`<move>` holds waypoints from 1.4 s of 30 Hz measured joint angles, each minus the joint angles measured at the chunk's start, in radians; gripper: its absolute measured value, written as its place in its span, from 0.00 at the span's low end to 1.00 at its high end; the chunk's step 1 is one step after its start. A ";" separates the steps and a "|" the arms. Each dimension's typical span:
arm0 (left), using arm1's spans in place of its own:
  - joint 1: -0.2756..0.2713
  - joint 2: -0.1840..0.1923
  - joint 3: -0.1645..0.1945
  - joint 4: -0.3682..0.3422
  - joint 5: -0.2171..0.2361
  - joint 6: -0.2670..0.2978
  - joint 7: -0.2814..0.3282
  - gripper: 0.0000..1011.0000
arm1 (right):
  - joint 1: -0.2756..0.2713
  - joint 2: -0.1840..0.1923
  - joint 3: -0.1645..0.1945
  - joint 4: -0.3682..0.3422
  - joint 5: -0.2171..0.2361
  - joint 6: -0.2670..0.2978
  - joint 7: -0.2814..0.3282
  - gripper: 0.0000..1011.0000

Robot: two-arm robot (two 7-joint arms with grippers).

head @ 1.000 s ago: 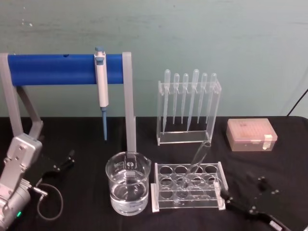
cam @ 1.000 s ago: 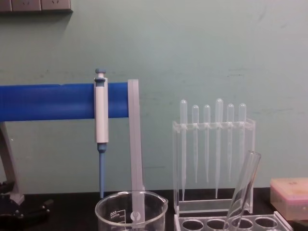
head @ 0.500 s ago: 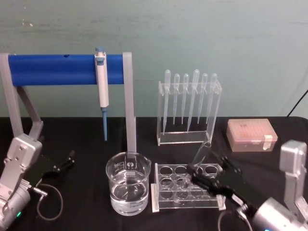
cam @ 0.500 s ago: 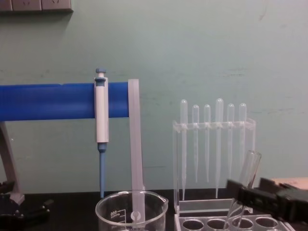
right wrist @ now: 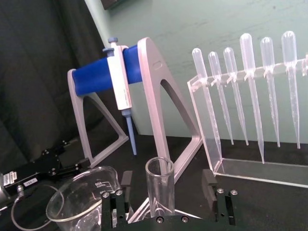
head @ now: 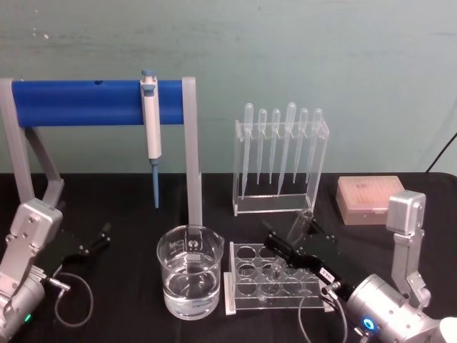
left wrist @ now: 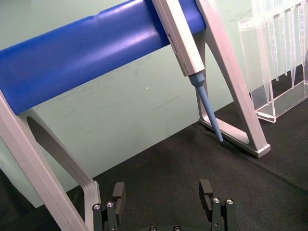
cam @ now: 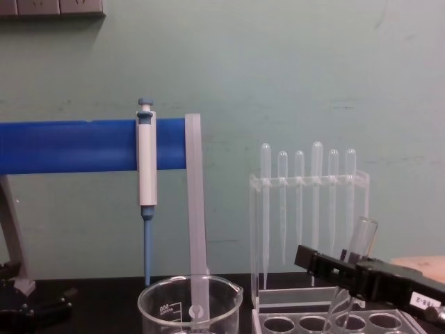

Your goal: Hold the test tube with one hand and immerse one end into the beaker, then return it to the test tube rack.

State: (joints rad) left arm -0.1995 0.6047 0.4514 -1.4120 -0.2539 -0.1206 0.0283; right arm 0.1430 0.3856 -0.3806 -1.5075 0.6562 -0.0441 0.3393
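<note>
The test tube (head: 305,220) leans tilted in a clear rack (head: 235,294), rim up and to the right. My right gripper (head: 294,240) is open around its upper part, one black finger on each side. In the right wrist view the tube (right wrist: 160,185) stands between the spread fingers (right wrist: 209,184) without being clamped. From the chest the gripper (cam: 327,266) crosses in front of the tube (cam: 364,233). The beaker (head: 190,275), part full of clear liquid, stands just left of the rack; it also shows as the beaker (right wrist: 84,197) and the beaker (cam: 189,306). My left gripper (left wrist: 162,192) is held open above the table at far left.
A blue bar stand (head: 86,103) holding a white-and-blue pipettor (head: 151,128) spans the back left, its grey leg right behind the beaker. A clear stand of plastic pipettes (head: 278,153) sits behind the rack. A pink box (head: 364,196) lies at the right.
My right arm has come in from the lower right and brought its open fingers around the tube's upper part. The tube, beaker and left arm have stayed put.
</note>
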 joint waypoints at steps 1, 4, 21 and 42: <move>0.000 0.000 0.000 0.000 0.000 0.000 0.000 0.99 | 0.001 -0.003 0.001 0.003 -0.002 0.001 0.000 0.90; 0.000 0.000 0.000 0.000 0.000 0.000 0.000 0.99 | 0.002 -0.013 0.006 0.010 -0.008 0.006 -0.002 0.81; 0.000 0.000 0.000 0.000 0.000 0.000 0.000 0.99 | -0.026 -0.026 0.038 -0.036 -0.049 0.034 -0.001 0.26; 0.000 0.000 0.000 0.000 0.000 0.000 0.000 0.99 | -0.036 -0.015 0.035 -0.113 -0.166 0.061 -0.021 0.15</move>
State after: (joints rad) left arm -0.1995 0.6047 0.4514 -1.4120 -0.2540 -0.1206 0.0283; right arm 0.1065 0.3703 -0.3453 -1.6207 0.4905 0.0167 0.3183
